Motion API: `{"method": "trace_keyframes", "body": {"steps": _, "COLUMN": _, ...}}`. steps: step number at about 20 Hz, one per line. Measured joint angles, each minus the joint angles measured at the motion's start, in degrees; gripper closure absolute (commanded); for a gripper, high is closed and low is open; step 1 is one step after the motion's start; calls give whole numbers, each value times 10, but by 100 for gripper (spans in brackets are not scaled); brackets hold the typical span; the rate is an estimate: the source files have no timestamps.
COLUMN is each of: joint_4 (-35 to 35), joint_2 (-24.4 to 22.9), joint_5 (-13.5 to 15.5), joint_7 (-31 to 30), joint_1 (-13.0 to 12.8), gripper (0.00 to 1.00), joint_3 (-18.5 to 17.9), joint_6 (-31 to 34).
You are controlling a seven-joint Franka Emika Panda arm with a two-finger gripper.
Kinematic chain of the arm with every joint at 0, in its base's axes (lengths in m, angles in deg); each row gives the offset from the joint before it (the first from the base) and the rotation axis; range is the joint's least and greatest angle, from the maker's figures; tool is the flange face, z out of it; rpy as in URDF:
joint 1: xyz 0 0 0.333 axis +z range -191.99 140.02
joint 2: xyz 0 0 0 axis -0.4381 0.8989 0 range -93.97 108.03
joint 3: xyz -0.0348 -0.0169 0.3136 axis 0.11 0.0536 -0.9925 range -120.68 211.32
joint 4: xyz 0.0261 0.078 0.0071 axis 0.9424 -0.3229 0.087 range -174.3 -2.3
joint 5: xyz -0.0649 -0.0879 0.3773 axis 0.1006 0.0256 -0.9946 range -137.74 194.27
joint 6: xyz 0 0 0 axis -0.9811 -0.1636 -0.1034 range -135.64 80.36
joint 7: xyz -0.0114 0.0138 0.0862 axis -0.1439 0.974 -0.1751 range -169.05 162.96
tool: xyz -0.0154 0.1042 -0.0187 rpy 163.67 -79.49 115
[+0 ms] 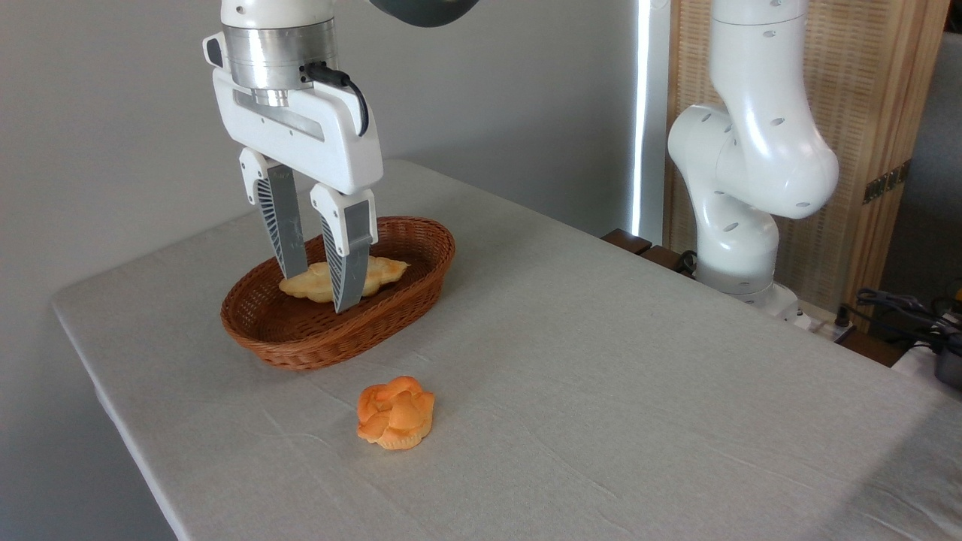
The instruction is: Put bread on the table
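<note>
Grey-beige table [601, 361], grey wall [113, 113]

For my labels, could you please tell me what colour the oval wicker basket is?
Reddish-brown oval wicker basket, clearest in the fixed camera.

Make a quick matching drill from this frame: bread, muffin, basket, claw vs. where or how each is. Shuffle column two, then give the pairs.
Column 1:
1. bread
2. muffin
3. basket
4. claw

Column 2:
A. on the bare table cloth, in front of the basket
B. fingers down on either side of the loaf
C. lying inside the wicker
D. brown oval, at the table's left end

Pairs: 1-C, 2-A, 3-D, 4-B
</note>
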Motion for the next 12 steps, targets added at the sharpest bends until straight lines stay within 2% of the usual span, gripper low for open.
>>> {"method": "trace_keyframes", "body": {"steps": 9, "joint_4": -1, "joint_2": 0, "joint_5": 0, "joint_7": 2, "joint_1": -2, "gripper": 0, "joint_3": 3, "joint_6": 21}}
{"method": "trace_keyframes", "body": {"steps": 12, "joint_4": -9, "joint_2": 1, "joint_5": 2, "joint_7": 4, "joint_1": -16, "gripper": 0, "joint_3": 10, "joint_6": 22}}
